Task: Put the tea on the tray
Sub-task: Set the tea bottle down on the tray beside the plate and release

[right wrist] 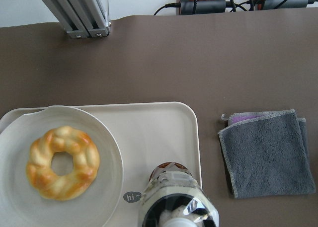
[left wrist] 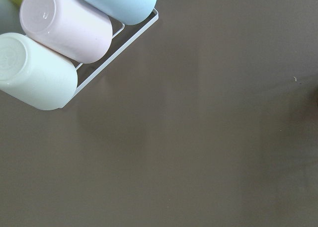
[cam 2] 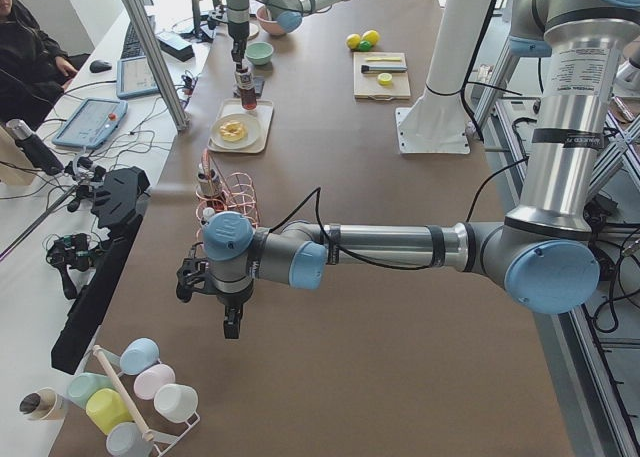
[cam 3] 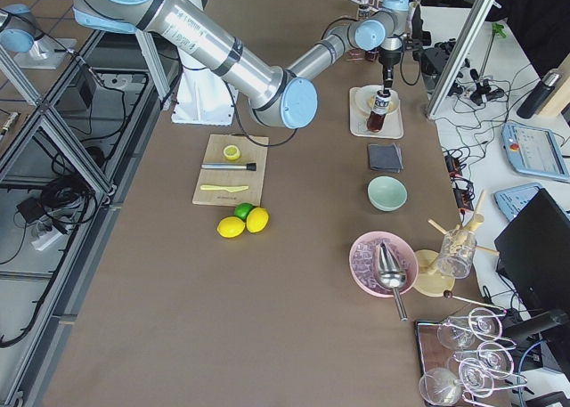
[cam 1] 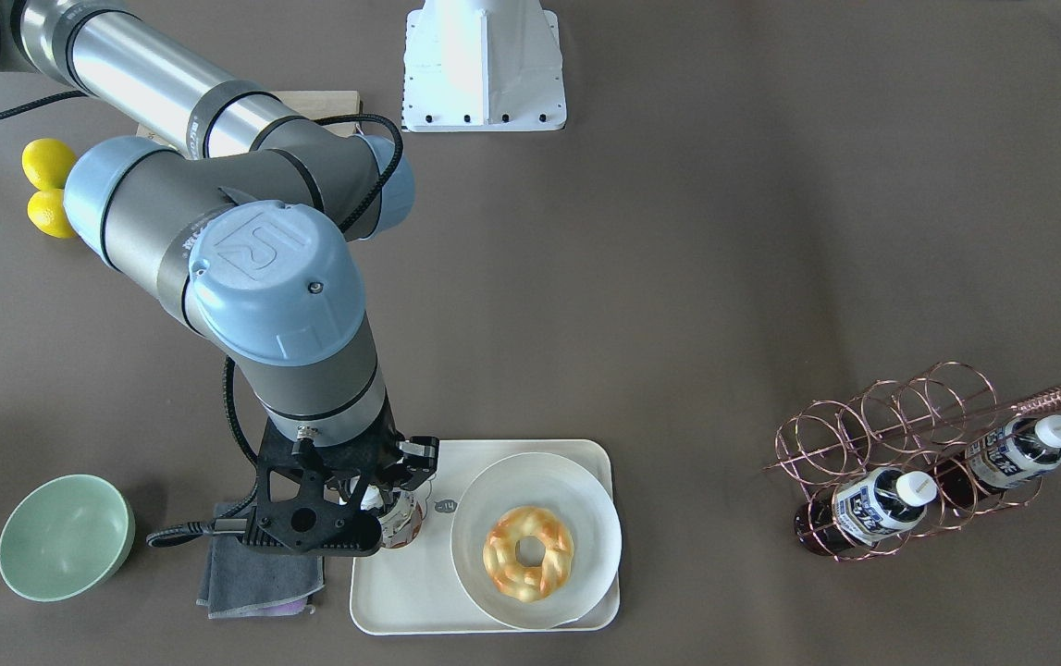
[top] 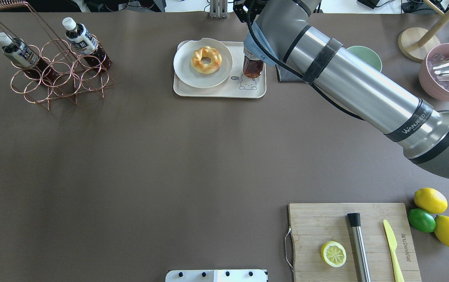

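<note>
A tea bottle (cam 1: 398, 524) with dark brown tea stands upright on the left part of the cream tray (cam 1: 400, 592), next to the bear drawing (top: 247, 83). My right gripper (cam 1: 385, 499) is directly above it and shut around its top. The overhead view shows the bottle (top: 253, 67) on the tray (top: 208, 92), its cap hidden by my arm. The right wrist view looks down on the bottle (right wrist: 176, 202) and tray (right wrist: 159, 132). My left gripper (cam 2: 231, 322) hangs over bare table far from the tray; I cannot tell whether it is open.
Two more tea bottles (top: 18, 51) (top: 85, 41) lie in a copper wire rack (top: 58, 78). A round plate (cam 1: 576, 499) with a doughnut (cam 1: 528, 552) fills the tray's other side. A grey cloth (cam 1: 252, 573) and green bowl (cam 1: 66, 536) sit beside the tray. Cups (left wrist: 64, 26) lie in a rack off to the side of my left gripper.
</note>
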Available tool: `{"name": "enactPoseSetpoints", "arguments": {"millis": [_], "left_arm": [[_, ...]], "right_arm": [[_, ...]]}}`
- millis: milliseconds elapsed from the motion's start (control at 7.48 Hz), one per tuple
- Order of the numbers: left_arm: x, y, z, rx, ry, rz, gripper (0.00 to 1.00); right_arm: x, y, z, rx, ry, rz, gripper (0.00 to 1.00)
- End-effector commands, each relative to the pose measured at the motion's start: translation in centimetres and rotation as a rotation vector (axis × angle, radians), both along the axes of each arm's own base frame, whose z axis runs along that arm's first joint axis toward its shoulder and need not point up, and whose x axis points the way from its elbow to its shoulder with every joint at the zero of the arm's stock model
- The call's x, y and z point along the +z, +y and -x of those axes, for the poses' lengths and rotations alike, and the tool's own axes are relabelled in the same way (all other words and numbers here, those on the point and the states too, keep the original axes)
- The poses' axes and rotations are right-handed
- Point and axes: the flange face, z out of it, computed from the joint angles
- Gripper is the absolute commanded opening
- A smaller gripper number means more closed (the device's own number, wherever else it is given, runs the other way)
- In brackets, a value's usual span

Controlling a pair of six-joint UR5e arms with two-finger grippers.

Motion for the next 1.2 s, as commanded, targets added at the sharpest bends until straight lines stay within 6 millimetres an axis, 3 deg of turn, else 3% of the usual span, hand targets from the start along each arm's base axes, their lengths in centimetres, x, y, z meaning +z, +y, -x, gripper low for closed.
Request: {"name": "enactPoseSetpoints", "arguments": {"millis": [0, 134, 535, 802, 936, 1070], "left_arm": [[0.2, 0.0, 0.0, 0.0, 0.0, 0.003, 0.98], [0.3, 0.0, 0.0, 0.0, 0.0, 0.005, 0.98], [0.4, 0.0, 0.0, 0.0, 0.0, 0.008, 0.98], [0.2, 0.0, 0.0, 0.0, 0.0, 0.005, 0.98], [0.3, 0.0, 0.0, 0.0, 0.0, 0.006, 0.98], [0.4, 0.0, 0.0, -0.001, -0.003, 0.009, 0.98]], "right_arm": [[0.4, -0.1, 0.1, 0.01, 0.015, -0.008, 0.51], [0.6, -0.1, 0.2, 0.011, 0.011, -0.014, 0.95], [-0.3, -0.1, -0.2, 0.057, -0.021, -0.006, 1.0], [-3.8, 0.1, -4.7, 0.05, -0.095, 0.019, 1.0], [-4.5, 2.5, -7.9, 0.05, -0.079, 0.043, 1.0], [-1.0, 5.6, -11.7, 0.017, -0.051, 0.014, 1.0]]}}
